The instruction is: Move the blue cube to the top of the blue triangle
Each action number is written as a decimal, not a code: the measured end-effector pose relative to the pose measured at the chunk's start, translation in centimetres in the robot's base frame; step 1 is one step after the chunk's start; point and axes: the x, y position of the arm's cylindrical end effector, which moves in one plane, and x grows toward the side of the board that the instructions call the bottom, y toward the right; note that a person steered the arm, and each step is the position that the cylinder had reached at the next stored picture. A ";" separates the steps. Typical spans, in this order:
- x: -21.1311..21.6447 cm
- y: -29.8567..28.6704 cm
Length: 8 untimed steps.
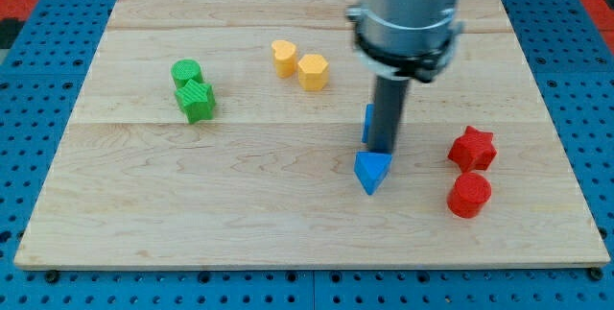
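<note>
Scanning leftward of our tip: green blocks (195, 91) and yellow blocks (300, 66) sit well apart | our tip (382, 151), a bare rod with nothing to open or grip, touches the blue triangle; the blue cube (367, 123) is mostly hidden behind the rod, just above the blue triangle (372, 170) | step: cube looks nearly placed; next, we judge a small centring nudge | right of tip: red blocks (471, 170), near.

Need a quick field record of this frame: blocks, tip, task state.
board: wooden table top
blue cube: mostly hidden behind the rod, just above the blue triangle
my tip: at the triangle's top edge, right of the cube
green blocks: view's left
yellow blocks: top centre
red blocks: view's right
</note>
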 end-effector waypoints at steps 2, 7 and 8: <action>5.6 0.3; 1.4 -2.9; 0.0 -0.5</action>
